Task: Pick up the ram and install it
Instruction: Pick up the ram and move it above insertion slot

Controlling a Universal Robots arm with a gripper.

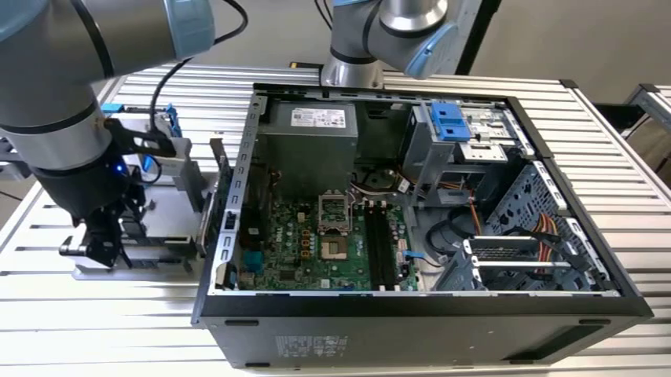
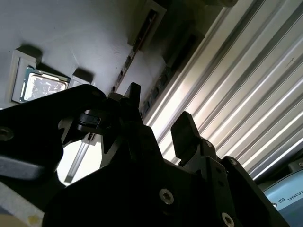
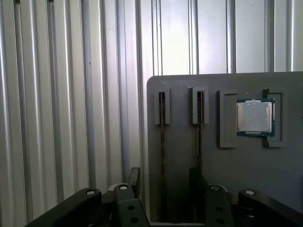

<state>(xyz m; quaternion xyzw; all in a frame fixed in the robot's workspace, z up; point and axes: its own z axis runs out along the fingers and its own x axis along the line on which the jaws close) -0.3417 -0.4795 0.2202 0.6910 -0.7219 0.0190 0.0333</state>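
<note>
Exterior view's left has the gripper [image 1: 103, 250] hanging over a gray holder [image 1: 157, 265] near that edge of the ribbed table [image 1: 63, 330], and the open computer case [image 1: 419, 330] stands just beside the holder toward the exterior view's right. In the first wrist view the fingers [image 3: 134, 176] stand apart, one on either side of the ram [image 3: 162, 142]. The ram stands on edge in a holder slot, with a second stick [image 3: 200, 127] in the neighbouring slot and a processor chip [image 3: 254, 117] past that.
</note>
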